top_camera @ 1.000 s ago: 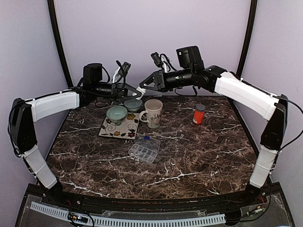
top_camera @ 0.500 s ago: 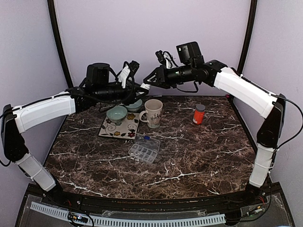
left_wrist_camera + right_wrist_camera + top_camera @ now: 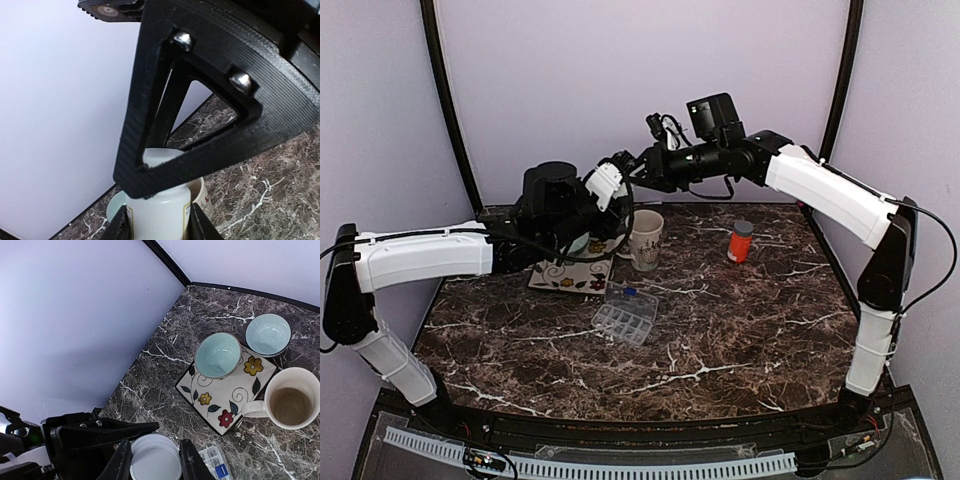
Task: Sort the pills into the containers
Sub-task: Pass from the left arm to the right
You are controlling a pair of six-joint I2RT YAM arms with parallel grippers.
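Marble worktop [image 3: 740,330] lies open at front from above, the pill organizer [image 3: 625,317] near the middle and a red bottle at right; my arms meet high over the back edge. Left wrist: my left tool [image 3: 160,224] pinches the white bottle [image 3: 159,202], its long axis in line with the tool, pointing away. Right wrist: my right tool [image 3: 155,465] clamps that bottle's round end, seen face-on.

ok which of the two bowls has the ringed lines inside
The bluish bowl, just above the mug in the right wrist view, has fine rings inside. The pale green bowl beside it is smooth inside.
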